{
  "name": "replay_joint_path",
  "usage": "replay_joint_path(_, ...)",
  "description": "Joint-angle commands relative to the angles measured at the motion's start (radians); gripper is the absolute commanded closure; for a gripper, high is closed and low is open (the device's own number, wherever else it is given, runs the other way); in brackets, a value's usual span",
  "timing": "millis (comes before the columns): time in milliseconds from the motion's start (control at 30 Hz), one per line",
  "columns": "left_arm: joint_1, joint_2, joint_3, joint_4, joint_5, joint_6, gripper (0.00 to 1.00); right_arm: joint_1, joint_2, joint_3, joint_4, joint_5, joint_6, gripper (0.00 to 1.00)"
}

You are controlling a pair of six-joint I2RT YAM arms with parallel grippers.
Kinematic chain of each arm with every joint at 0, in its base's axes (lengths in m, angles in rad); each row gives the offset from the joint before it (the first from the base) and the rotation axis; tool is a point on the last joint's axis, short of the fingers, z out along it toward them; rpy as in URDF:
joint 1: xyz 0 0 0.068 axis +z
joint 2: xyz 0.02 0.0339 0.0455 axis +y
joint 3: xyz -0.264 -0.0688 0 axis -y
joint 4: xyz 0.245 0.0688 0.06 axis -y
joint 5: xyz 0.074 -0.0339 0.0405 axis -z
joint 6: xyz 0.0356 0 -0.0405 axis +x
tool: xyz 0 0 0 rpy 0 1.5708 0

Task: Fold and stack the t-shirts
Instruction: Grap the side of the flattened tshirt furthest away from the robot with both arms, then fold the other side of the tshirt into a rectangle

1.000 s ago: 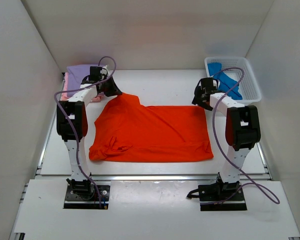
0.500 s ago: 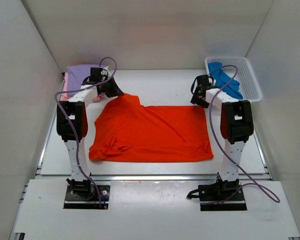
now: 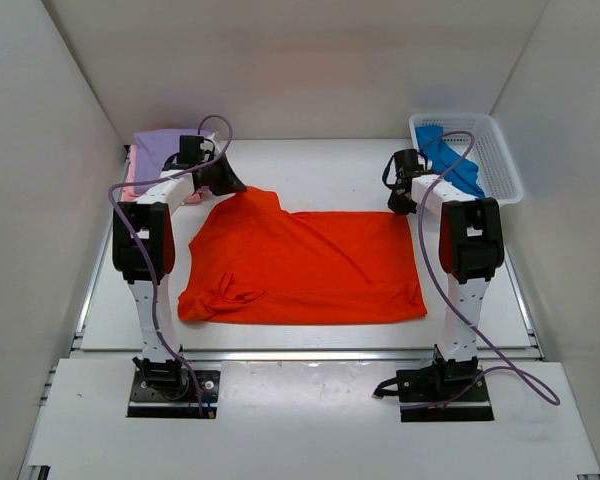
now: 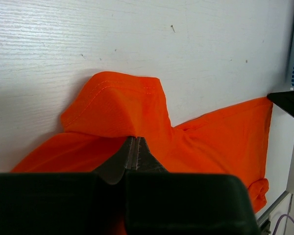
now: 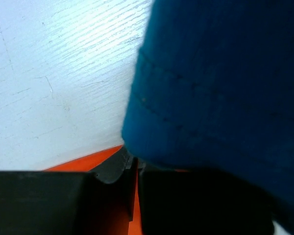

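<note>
Two grippers held one garment. Seen from the top camera, the orange-red t-shirt [image 3: 300,265] lay spread across the middle of the white table [image 3: 320,170], mostly flat, with a bunched sleeve at its 8 o'clock corner and a raised peak at its 11 o'clock corner. At that peak we found the left gripper [image 3: 225,185], its jaws pressed together on the cloth; in the left wrist view the fingertips [image 4: 135,147] met on a lifted fold of the shirt [image 4: 122,112], whose stitched hem arched just beyond them. At the shirt's 1 o'clock corner we found the right gripper [image 3: 400,203], likewise closed; in the right wrist view its fingers [image 5: 135,164] met with a strip of orange cloth [image 5: 83,164] at their tips, so we read it as pinching that corner, although blurred blue cloth [image 5: 220,98] filled the right side of that view. At the table's 10 o'clock corner a lavender-purple t-shirt [image 3: 160,148] lay folded on a pink t-shirt [image 3: 130,185], just beside the left arm. At 2 o'clock a white mesh basket [image 3: 500,150] held a blue t-shirt [image 3: 450,165], part of it draped over the near rim towards the right gripper.
</note>
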Motion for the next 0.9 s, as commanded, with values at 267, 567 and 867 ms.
replay_joint_path(267,0.004,-0.081,0.135,-0.087,0.043,0.028,1.0,0.012,-0.099,0.014,0.016,-0.033,-0.054,0.99)
replay_joint_path(567,0.01,-0.394,-0.224,-0.109,0.028,0.085,1.0,0.057,-0.389,-0.241,0.088,-0.069,-0.087,1.0)
replay_joint_path(867,-0.027,-0.816,-0.635,-0.151,-0.052,0.122,1.0,0.064,-0.705,-0.54,0.076,-0.114,-0.083,1.0)
